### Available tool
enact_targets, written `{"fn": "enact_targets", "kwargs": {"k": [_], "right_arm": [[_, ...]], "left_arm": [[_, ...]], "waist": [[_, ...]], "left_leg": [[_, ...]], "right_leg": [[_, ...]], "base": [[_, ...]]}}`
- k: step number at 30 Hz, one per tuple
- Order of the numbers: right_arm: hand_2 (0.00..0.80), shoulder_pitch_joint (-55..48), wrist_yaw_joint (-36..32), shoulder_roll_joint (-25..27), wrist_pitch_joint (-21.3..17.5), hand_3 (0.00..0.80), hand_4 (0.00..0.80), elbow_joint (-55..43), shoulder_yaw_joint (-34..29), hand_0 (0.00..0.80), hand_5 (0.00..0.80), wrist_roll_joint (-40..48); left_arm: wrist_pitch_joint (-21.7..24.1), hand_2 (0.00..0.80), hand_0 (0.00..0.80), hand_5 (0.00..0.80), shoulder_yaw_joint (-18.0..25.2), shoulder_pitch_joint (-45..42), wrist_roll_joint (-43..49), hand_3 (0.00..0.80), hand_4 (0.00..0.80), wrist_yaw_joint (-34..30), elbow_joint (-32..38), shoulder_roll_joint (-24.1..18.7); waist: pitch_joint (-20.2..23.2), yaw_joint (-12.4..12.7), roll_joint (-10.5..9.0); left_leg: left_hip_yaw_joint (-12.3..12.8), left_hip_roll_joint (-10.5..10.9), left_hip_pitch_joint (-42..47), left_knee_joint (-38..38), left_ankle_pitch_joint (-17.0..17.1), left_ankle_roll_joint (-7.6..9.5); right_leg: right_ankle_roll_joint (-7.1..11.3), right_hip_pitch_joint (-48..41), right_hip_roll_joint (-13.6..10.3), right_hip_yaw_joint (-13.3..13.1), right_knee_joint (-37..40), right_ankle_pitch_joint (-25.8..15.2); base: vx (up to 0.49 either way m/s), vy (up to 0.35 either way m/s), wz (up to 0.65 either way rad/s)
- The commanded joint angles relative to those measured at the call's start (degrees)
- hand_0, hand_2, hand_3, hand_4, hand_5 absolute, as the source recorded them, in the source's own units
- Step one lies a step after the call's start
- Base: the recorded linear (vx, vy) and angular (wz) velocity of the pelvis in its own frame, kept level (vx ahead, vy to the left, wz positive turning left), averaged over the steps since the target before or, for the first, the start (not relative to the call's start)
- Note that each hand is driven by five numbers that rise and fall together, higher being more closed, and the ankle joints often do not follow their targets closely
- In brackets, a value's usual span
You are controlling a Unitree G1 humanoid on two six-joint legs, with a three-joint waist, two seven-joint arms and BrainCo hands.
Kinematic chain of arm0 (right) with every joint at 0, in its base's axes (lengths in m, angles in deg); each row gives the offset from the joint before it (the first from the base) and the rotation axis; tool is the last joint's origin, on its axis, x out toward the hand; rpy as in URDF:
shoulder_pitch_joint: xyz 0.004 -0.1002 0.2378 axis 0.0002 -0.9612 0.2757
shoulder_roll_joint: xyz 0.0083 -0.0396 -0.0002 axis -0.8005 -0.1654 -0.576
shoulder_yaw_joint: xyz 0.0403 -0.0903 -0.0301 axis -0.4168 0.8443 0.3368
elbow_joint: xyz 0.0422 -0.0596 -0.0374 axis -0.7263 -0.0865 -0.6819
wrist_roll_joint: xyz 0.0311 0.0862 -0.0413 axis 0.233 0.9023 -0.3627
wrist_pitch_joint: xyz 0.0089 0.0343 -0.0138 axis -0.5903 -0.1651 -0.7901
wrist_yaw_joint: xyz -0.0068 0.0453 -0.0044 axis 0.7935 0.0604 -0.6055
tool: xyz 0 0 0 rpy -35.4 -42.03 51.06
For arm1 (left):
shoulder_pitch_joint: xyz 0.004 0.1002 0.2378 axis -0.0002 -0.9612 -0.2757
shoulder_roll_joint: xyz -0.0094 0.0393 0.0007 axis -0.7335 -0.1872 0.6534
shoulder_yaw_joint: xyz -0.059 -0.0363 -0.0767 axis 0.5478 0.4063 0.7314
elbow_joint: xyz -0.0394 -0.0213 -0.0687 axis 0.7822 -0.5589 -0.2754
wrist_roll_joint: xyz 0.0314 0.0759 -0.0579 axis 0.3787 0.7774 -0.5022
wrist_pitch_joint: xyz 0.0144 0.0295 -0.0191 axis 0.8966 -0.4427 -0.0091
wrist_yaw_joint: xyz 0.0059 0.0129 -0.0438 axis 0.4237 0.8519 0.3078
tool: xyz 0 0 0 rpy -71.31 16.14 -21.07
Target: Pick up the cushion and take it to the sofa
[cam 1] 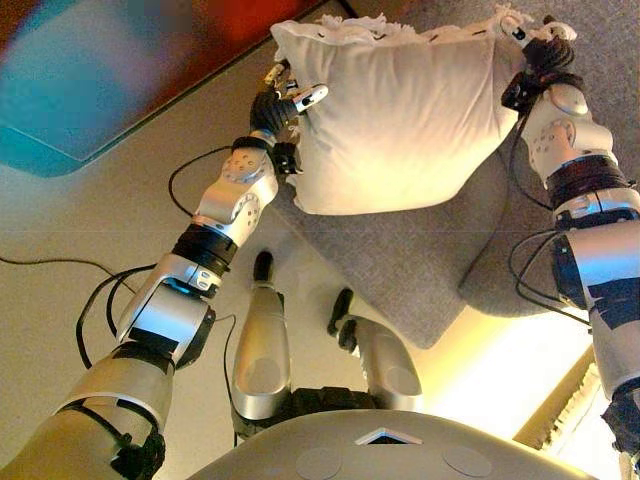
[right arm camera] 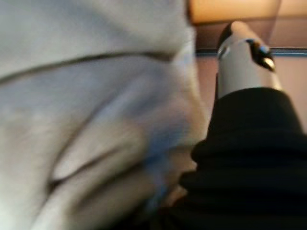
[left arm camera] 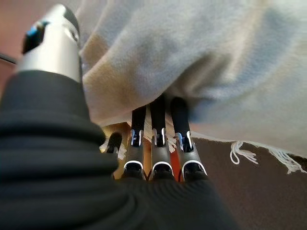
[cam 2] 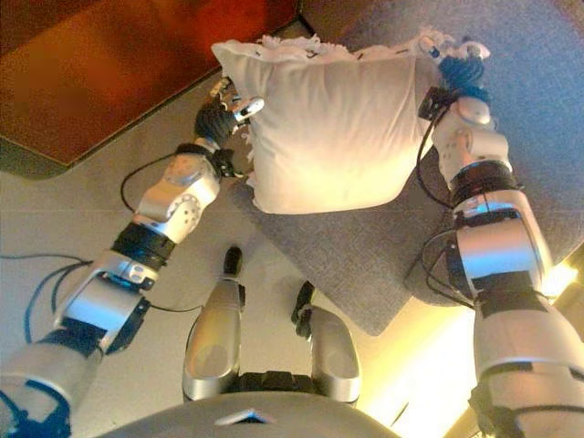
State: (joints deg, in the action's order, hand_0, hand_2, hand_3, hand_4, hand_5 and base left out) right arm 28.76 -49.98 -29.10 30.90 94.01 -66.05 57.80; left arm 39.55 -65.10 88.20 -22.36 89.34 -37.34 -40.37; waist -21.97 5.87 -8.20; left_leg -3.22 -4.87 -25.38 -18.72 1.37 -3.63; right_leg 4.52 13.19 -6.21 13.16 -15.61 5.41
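A white cushion [cam 1: 400, 110] with a fringed edge hangs in the air between my two hands, above the grey fabric sofa [cam 1: 400, 270]. My left hand [cam 1: 280, 105] grips its left edge. In the left wrist view the fingers [left arm camera: 158, 139] reach under the cushion [left arm camera: 192, 57] and the thumb [left arm camera: 53, 43] lies against its side. My right hand [cam 1: 540, 50] holds the upper right corner by the fringe. In the right wrist view only the thumb [right arm camera: 244, 57] shows beside the cushion [right arm camera: 72, 96]; the fingers are hidden behind the cloth.
A reddish-brown wooden table [cam 2: 109, 73] with a dark edge stands at the upper left. Pale floor [cam 1: 80, 220] lies between it and the sofa. The sofa's straight front edge [cam 2: 374, 319] is near my legs.
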Motion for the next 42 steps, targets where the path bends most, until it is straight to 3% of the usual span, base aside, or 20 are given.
{"fn": "enact_targets", "kwargs": {"k": [1,13,20,24,29,34,40,42], "right_arm": [[0.0,2.2,-0.8,1.8,-3.1,0.0,0.0,-1.3,0.1,0.0,0.0,1.5],[0.0,-3.4,6.5,6.1,-6.7,0.0,0.0,-5.0,-3.7,0.0,0.0,0.4],[0.0,-11.0,3.8,12.6,-3.0,0.0,0.0,-16.5,-5.1,0.0,0.0,-0.8],[0.0,-15.3,2.0,12.9,-3.2,0.0,0.0,-22.5,-6.1,0.0,0.0,-0.5],[0.0,-25.7,0.6,9.2,-4.0,0.0,0.0,-36.1,-10.4,0.0,0.0,-3.5],[0.0,-37.1,-2.4,3.6,-4.1,0.0,0.0,-48.3,-12.0,0.0,0.0,-7.5],[0.0,-52.9,-10.3,-4.4,-7.8,0.0,0.0,-56.1,-13.5,0.0,0.0,-6.7],[0.0,-58.6,-11.3,-8.2,-11.4,0.0,0.0,-56.3,-13.0,0.0,0.0,-5.5]], "left_arm": [[0.6,0.0,0.0,0.0,-0.6,2.0,-0.2,0.0,0.0,-2.0,0.3,1.8],[3.2,0.0,0.0,0.0,3.0,-5.7,-0.8,0.0,0.0,-2.0,3.3,-0.9],[2.2,0.0,0.0,0.0,6.8,-17.8,0.7,0.0,0.0,-4.9,7.6,-3.9],[3.1,0.0,0.0,0.0,9.0,-22.6,-1.0,0.0,0.0,-5.4,8.8,-4.5],[5.9,0.0,0.0,0.0,12.7,-28.2,-0.6,0.0,0.0,-6.5,10.8,-3.6],[5.8,0.0,0.0,0.0,16.3,-32.5,-1.9,0.0,0.0,-8.3,14.4,-2.6],[6.1,0.0,0.0,0.0,17.3,-38.5,-4.9,0.0,0.0,-15.7,18.4,0.0],[6.7,0.0,0.0,0.0,16.8,-41.3,-4.5,0.0,0.0,-18.7,20.1,0.8]], "waist": [[6.1,1.0,-0.71],[11.7,0.2,1.86],[16.4,-0.6,3.05],[18.0,-1.1,3.57],[18.5,-2.5,4.3],[18.8,-3.8,4.9],[19.2,-5.0,5.6],[19.3,-5.2,5.97]], "left_leg": [[0.8,-2.3,0.6,-0.2,-2.1,-5.06],[4.6,-2.2,11.9,8.2,-1.6,-4.62],[7.1,-2.1,18.4,12.1,-1.7,-4.15],[8.6,-1.6,21.4,14.3,-1.3,-3.55],[10.3,-0.8,24.2,16.2,-1.3,-2.57],[11.5,0.0,26.1,18.1,-1.2,-1.48],[12.6,1.0,27.9,20.9,-0.8,-0.54],[13.1,1.3,28.5,22.0,-0.6,-0.2]], "right_leg": [[4.46,-3.4,-2.9,-2.2,6.2,-4.4],[6.16,-10.9,-3.8,-2.8,11.4,-4.9],[6.89,-14.8,-5.0,-2.5,13.7,-5.3],[7.03,-15.9,-5.5,-2.6,15.1,-6.4],[6.85,-16.2,-5.7,-3.3,15.8,-7.4],[6.67,-16.0,-5.6,-4.0,15.9,-8.0],[6.84,-15.6,-5.5,-3.8,17.3,-9.5],[6.93,-15.4,-5.4,-3.5,17.6,-9.9]], "base": [[0.038,0.004,0.01],[0.097,0.072,0.0],[0.116,0.107,0.0],[0.038,0.127,-0.05],[-0.04,0.104,-0.11],[-0.061,0.07,-0.14],[-0.088,0.031,-0.05],[-0.091,0.004,-0.1]]}}
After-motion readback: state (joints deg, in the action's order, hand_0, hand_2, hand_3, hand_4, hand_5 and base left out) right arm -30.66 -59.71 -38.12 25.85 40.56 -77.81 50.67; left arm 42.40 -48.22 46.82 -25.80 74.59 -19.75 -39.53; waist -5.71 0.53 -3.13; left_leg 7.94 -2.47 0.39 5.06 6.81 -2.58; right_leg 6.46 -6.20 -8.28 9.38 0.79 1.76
